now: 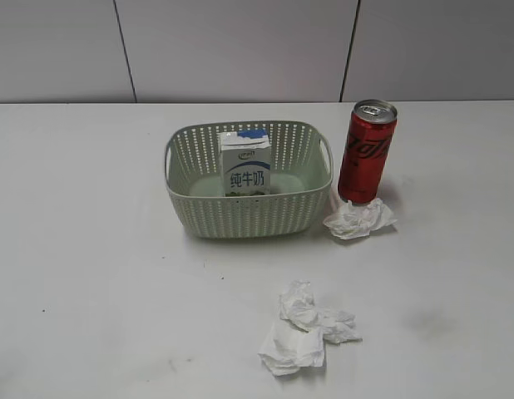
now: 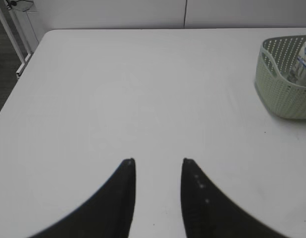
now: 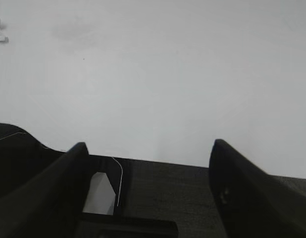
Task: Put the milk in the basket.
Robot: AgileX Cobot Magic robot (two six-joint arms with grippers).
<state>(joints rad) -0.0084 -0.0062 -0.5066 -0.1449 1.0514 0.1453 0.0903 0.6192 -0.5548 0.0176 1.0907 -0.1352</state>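
The milk [image 1: 245, 163], a small white carton with blue characters, stands upright inside the pale green basket [image 1: 193, 206] at the table's middle back. Both also show at the right edge of the left wrist view: the basket [image 2: 281, 94] with the milk [image 2: 304, 62] in it. My left gripper [image 2: 158, 161] is open and empty over bare table, well left of the basket. My right gripper [image 3: 148, 145] is open wide and empty, well above the table's near edge. Neither gripper shows in the exterior view.
A red soda can [image 1: 367, 151] stands right of the basket, with a crumpled tissue [image 1: 359, 219] at its foot. Another crumpled tissue [image 1: 305, 328] lies nearer the front. The table's left edge and a metal stand [image 2: 17, 39] show in the left wrist view.
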